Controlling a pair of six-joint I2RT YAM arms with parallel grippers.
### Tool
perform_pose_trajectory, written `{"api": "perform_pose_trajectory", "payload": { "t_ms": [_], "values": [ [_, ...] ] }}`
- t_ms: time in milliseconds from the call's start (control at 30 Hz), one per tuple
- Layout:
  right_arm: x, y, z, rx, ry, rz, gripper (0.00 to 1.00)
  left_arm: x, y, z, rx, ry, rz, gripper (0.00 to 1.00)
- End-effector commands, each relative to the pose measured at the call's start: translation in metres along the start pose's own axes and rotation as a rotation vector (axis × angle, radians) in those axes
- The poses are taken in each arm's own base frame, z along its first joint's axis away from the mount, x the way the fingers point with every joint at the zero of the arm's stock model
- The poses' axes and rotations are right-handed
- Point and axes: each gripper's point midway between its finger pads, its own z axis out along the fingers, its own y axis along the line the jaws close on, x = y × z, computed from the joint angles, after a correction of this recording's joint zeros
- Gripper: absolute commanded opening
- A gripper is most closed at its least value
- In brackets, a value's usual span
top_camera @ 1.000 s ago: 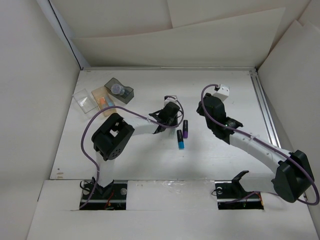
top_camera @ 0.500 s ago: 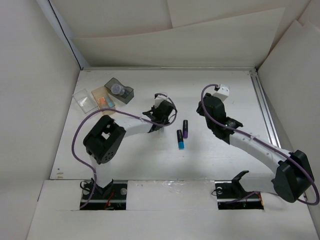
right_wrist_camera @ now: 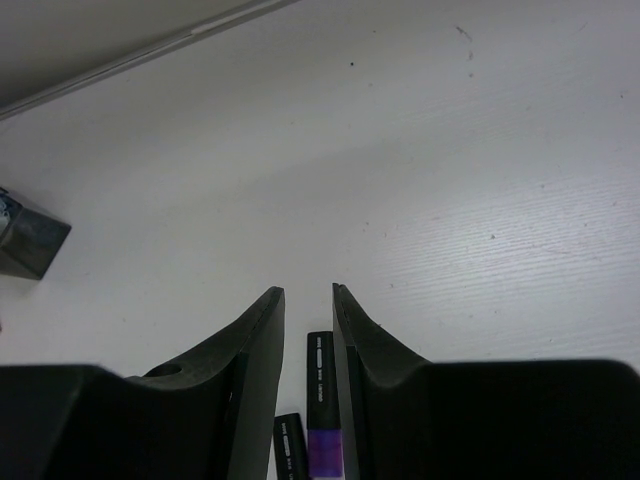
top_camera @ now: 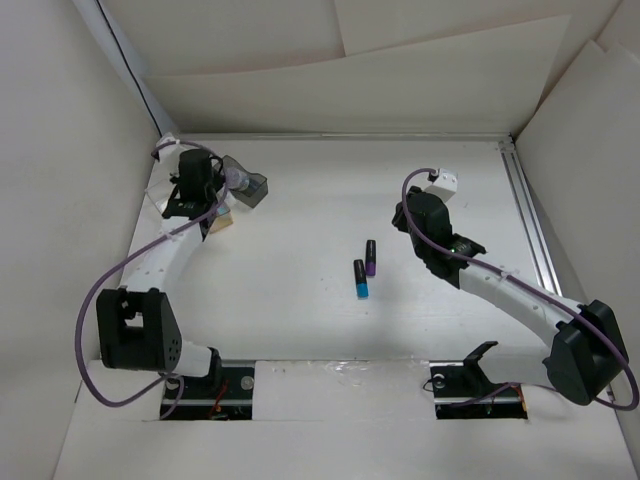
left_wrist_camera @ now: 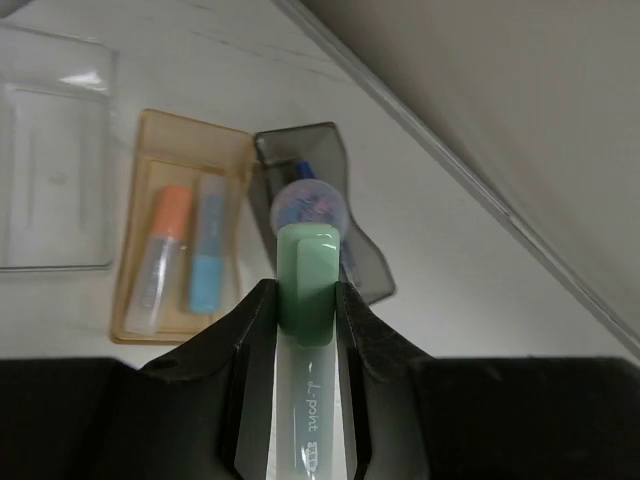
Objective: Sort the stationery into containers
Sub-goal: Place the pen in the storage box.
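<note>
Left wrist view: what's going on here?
The left gripper holds a green-capped marker over the boxes. The amber box has an orange marker and a blue marker in it; the clear box looks empty; the dark grey box holds a round piece. The purple-ended marker and cyan-ended marker lie mid-table by the right gripper, open and empty.

Glossy amber plastic box (left_wrist_camera: 232,170); matt table (right_wrist_camera: 450,200)

Cut off, covered, out of focus

The pale green-capped marker (left_wrist_camera: 308,300) runs off the bottom edge of the left wrist view. Its cap hides the middle of the smoky dark grey see-through box (left_wrist_camera: 290,152), and the small round piece (left_wrist_camera: 308,208) at the cap's tip is blurred. The black purple-banded marker (right_wrist_camera: 321,400) is cut by the right wrist view's bottom edge.
</note>
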Motion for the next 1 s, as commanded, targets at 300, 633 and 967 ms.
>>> {"api": "perform_pose_trajectory", "payload": {
  "t_ms": [300,633,967],
  "values": [
    [-0.023,0.02,-0.005,-0.065,-0.05,0.047,0.32,0.011,0.079,0.063,-0.267,0.041,-0.055,0.01],
    [-0.023,0.02,-0.005,-0.065,-0.05,0.047,0.32,0.008,0.092,0.082,-0.337,0.022,-0.003,0.17],
    [-0.022,0.022,-0.005,-0.073,-0.045,0.047,0.32,-0.02,0.04,0.06,-0.171,-0.026,-0.025,0.56]
  ]
}}
